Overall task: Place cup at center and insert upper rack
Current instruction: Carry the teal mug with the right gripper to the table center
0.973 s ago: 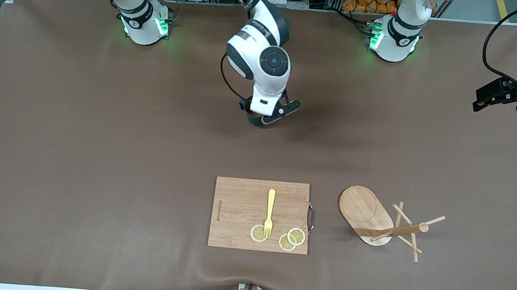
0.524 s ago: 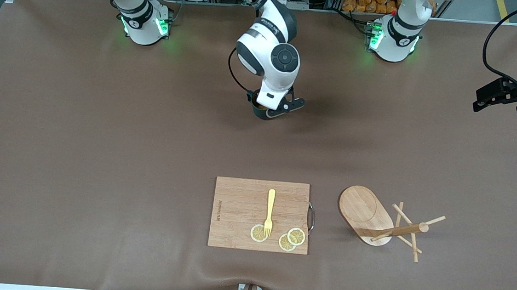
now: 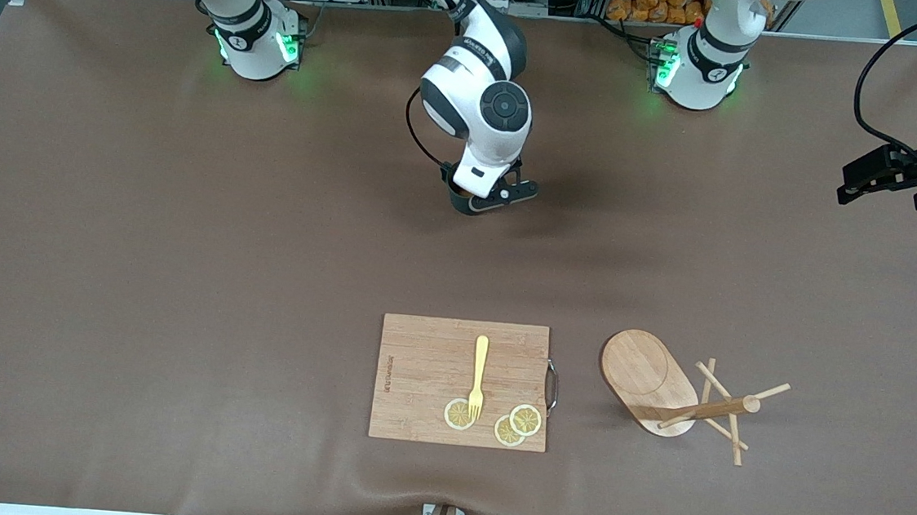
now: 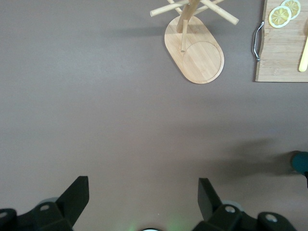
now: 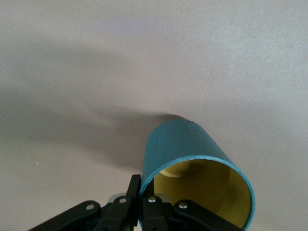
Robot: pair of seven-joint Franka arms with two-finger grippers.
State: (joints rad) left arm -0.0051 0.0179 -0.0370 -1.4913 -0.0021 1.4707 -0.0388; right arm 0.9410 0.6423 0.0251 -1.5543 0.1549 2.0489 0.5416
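Note:
The dark teal ribbed cup (image 5: 185,144) with its yellow inside is pinched at the rim by my right gripper (image 5: 147,185), one finger inside and one outside. It hangs tilted, its bottom close to the brown table; I cannot tell whether it touches. In the front view my right gripper (image 3: 477,197) hides most of the cup (image 3: 456,201), near the middle of the table's width, toward the bases. The wooden rack (image 3: 649,379) stands upright, nearer the front camera toward the left arm's end. My left gripper (image 3: 849,182) waits open at the left arm's end; its wrist view shows the rack (image 4: 197,55).
A rectangular wooden cutting board (image 3: 425,369) with a yellow fork (image 3: 479,375) and three lemon slices (image 3: 526,419) lies beside the rack, near the table's front edge. Bare brown table lies between the board and the cup.
My right gripper has carried the cup a little farther from the front camera, toward the bases, and has nearly stopped. The left gripper has shifted slightly.

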